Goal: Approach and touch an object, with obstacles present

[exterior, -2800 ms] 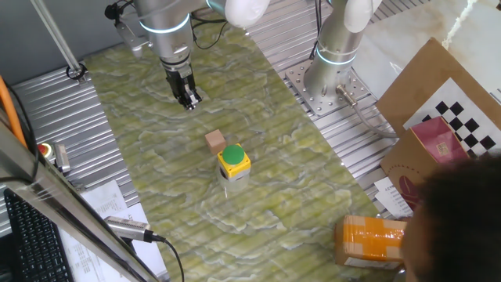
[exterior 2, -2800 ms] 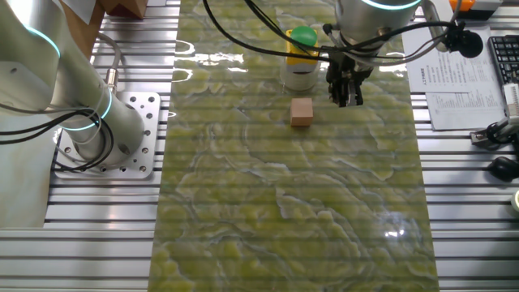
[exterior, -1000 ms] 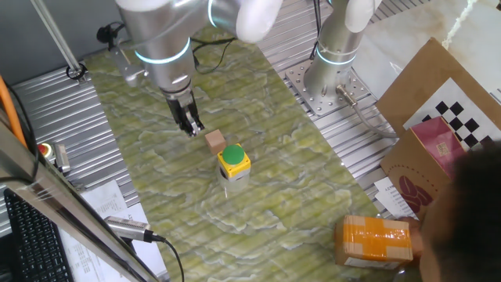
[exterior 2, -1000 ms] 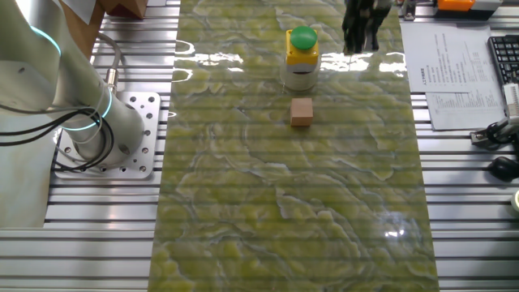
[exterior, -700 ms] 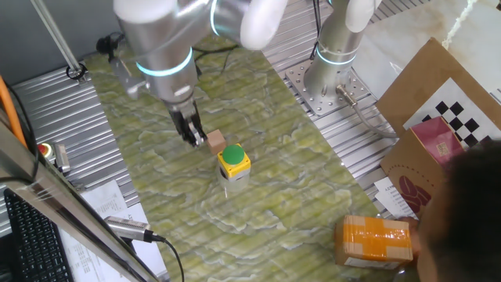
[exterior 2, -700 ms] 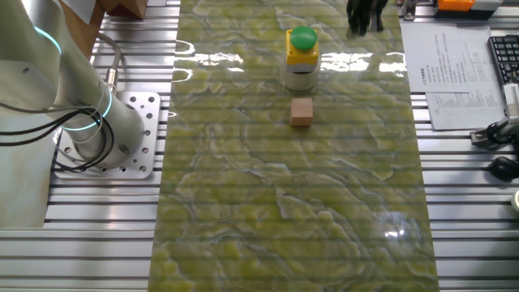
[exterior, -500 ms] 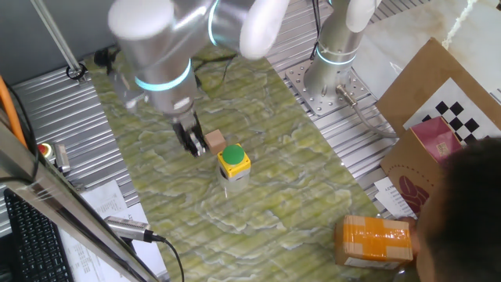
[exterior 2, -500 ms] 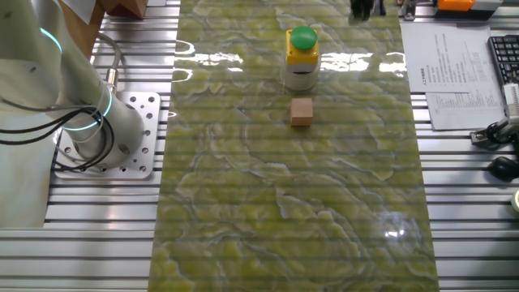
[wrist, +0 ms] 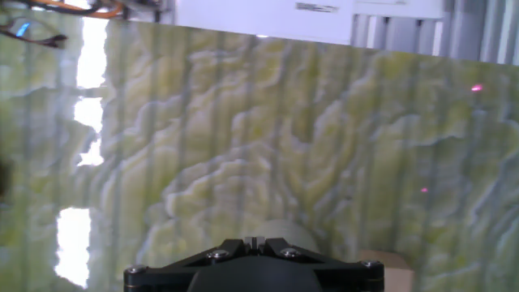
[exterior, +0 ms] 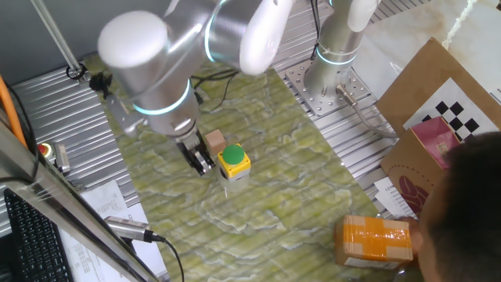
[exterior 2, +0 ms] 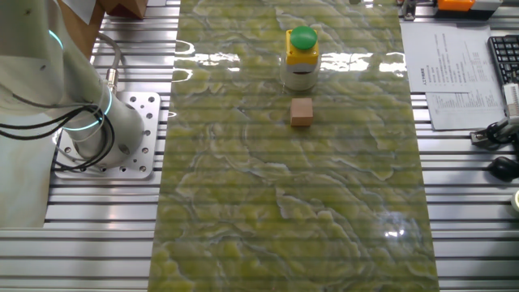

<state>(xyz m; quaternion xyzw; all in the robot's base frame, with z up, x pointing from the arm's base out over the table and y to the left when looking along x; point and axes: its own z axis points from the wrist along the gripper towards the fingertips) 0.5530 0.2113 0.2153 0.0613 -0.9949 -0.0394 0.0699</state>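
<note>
Green-marbled table (exterior: 282, 196), small wooden block (exterior: 214, 142) near centre, yellow box with green button (exterior: 234, 160) close by at its 4 o'clock, tool (exterior: 200, 161) fingers narrowed together, empty, at block's 7 o'clock.

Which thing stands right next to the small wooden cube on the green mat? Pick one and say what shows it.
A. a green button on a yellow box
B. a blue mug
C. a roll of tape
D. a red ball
A: in the other fixed view the green button on a yellow box stands just beyond the small wooden cube on the green mat, and no ball, mug or tape is on it.
</note>
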